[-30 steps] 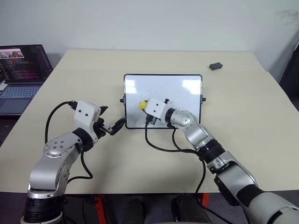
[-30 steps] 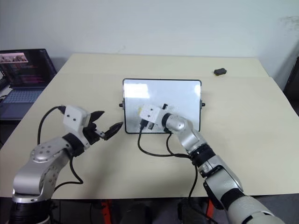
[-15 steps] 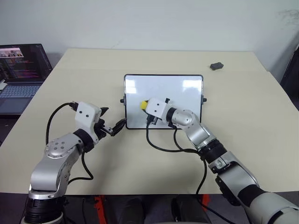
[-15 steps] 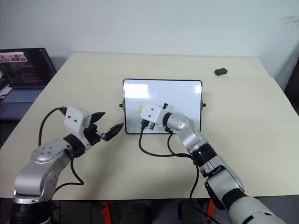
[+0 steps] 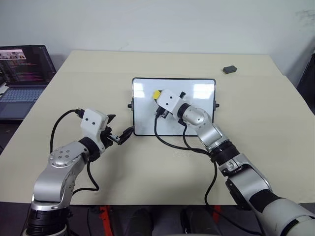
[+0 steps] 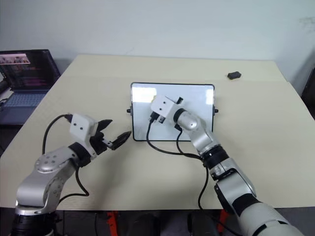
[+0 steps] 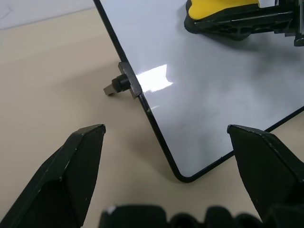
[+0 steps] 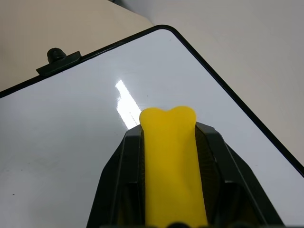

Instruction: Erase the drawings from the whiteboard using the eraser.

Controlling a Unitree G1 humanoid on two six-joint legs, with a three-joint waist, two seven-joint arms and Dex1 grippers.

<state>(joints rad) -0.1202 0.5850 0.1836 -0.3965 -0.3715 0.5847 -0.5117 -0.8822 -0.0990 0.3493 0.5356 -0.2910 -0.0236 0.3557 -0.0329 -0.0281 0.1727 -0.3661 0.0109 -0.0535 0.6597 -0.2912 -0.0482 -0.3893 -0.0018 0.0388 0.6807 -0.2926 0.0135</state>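
Yellow eraser [image 5: 156, 94] pinched endwise in the right gripper [image 5: 158, 96], pressed toward the whiteboard [image 5: 197, 105] top-left corner for wiping; no drawings visible. Left wrist view: left gripper [image 7: 166, 137] spread wide, just left of the board's near-left corner, not touching it.

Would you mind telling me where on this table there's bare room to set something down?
The table is bare between the whiteboard and its far edge, apart from the small dark object near the far right corner. The right side beyond the whiteboard is bare too. It is crowded at the board, where the right gripper holds the eraser and the left gripper waits open.
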